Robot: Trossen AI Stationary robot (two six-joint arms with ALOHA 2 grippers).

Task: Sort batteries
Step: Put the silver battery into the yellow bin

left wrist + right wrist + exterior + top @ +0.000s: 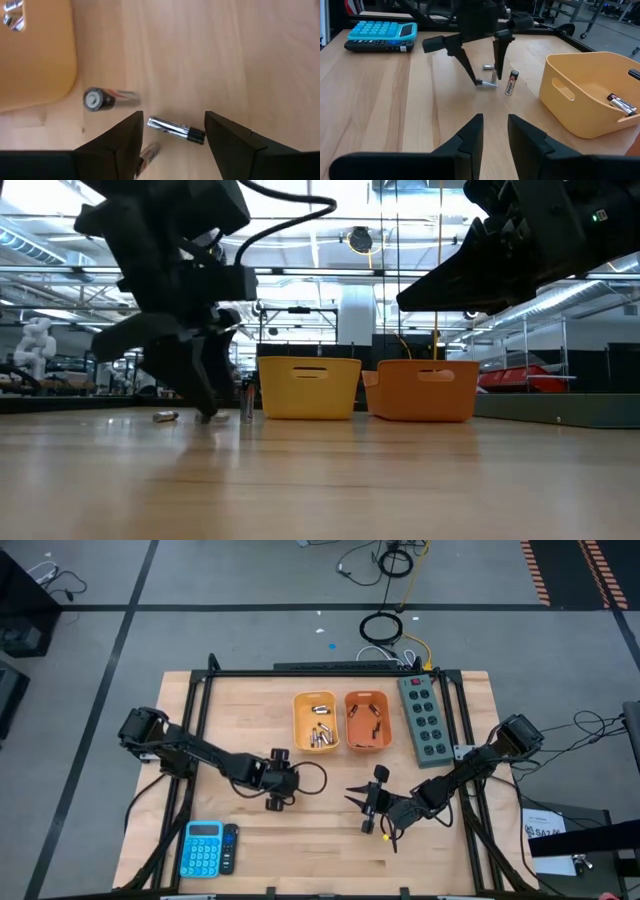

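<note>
Steel-cased and small, the batteries will be light, stiff and slick, prone to roll on the wood, so I'd pinch one across its barrel near the middle, fingers square to its length. My left gripper (172, 142) hangs low over the table with its fingers spread wide and nothing held; one slim silver battery (176, 130) lies crosswise right between the fingertips, a second battery (110, 98) sits just beyond them toward the bin, and a third one (149, 152) peeks out beside one finger. In the right wrist view the same cluster (497, 80) shows under that gripper, close to the yellow bin (580, 95). That bin holds several silvery cells already (I can't count them cleanly); the orange bin (366, 722) beside it holds a few darker ones. My right gripper (495, 132) hovers well off to the side of the left one, fingers narrow with a small gap, carrying nothing I can see. A calculator (203, 848) lies to the left of the left gripper.
</note>
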